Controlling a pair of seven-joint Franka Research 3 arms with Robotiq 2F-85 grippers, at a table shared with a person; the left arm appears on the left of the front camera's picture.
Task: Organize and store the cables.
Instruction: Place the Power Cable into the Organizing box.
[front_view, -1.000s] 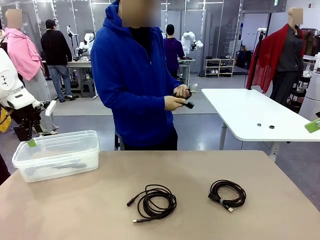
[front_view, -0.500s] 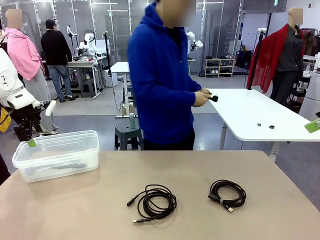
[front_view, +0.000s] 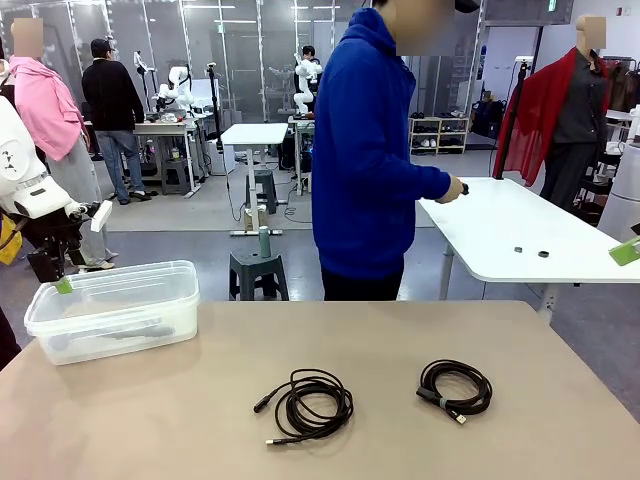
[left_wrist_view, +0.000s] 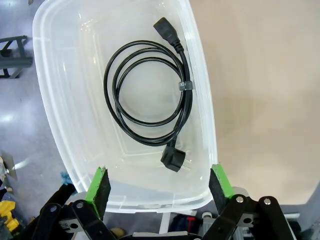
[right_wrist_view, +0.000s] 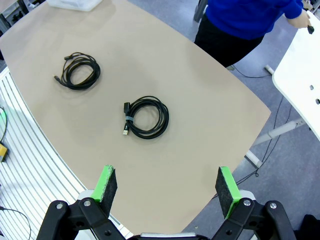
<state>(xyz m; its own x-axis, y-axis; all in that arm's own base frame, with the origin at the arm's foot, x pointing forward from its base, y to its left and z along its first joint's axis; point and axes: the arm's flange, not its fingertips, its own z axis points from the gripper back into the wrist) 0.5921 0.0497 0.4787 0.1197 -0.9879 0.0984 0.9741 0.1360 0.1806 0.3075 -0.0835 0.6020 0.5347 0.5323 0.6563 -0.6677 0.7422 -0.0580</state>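
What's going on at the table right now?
One cable lies coiled in the clear bin, under the open left claw. Two more cables sit on the tan table, untouched. The right claw hangs open high above them, holding nothing. The person faces the white side table, a small dark object in hand.

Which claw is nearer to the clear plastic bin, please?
Left. The left claw hangs open directly over the bin; the right claw hangs open over the table's other side, a loose cable between it and the bin.
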